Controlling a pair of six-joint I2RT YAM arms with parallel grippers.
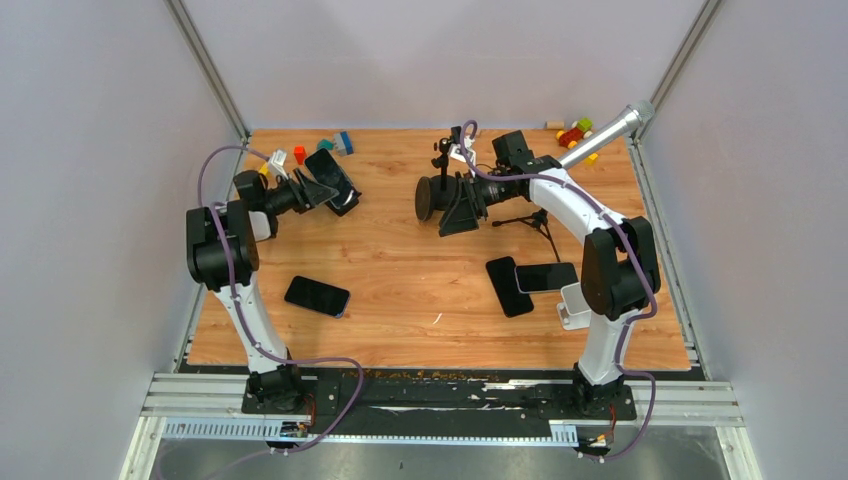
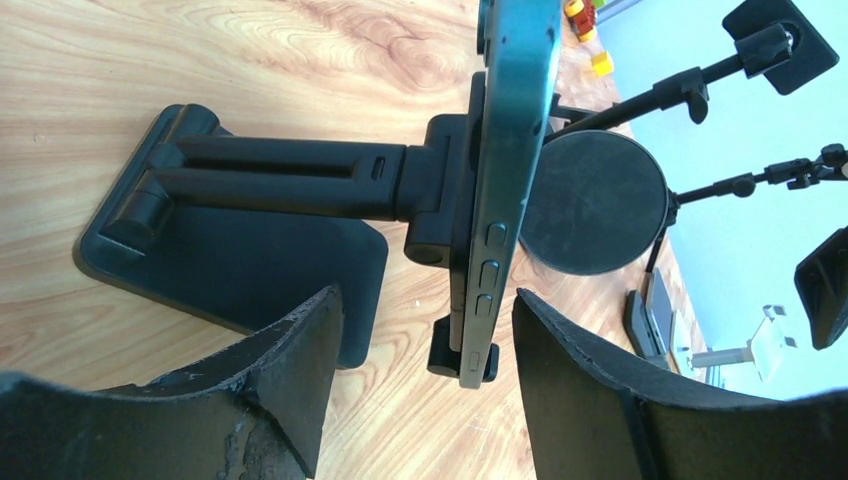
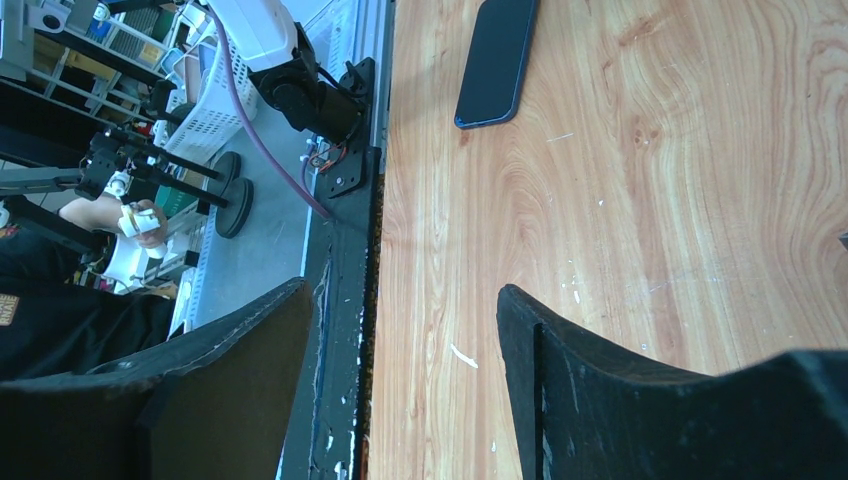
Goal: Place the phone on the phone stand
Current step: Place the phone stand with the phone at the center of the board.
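grip: left gripper (image 2: 425,300) is standing with its fingers apart, one on each side of the near end of the phone (image 2: 505,150), neither pad appearing to be touching it.
phone: is sitting edge-on in the cradle of the phone stand (image 2: 280,175), side buttons facing the camera, a cradle lip hooking under its end.
handling: likely rigid, slim and fairly heavy, with slick metal edges and breakable glass faces; gripping across the long edges, clear of the buttons, is looking safest.
stand: its folding arm is rising from a flat base lying on the table (image 2: 150,60); probably light and tippable.
beyond: right gripper (image 3: 400,300) is hanging apart and empty over bare wood.
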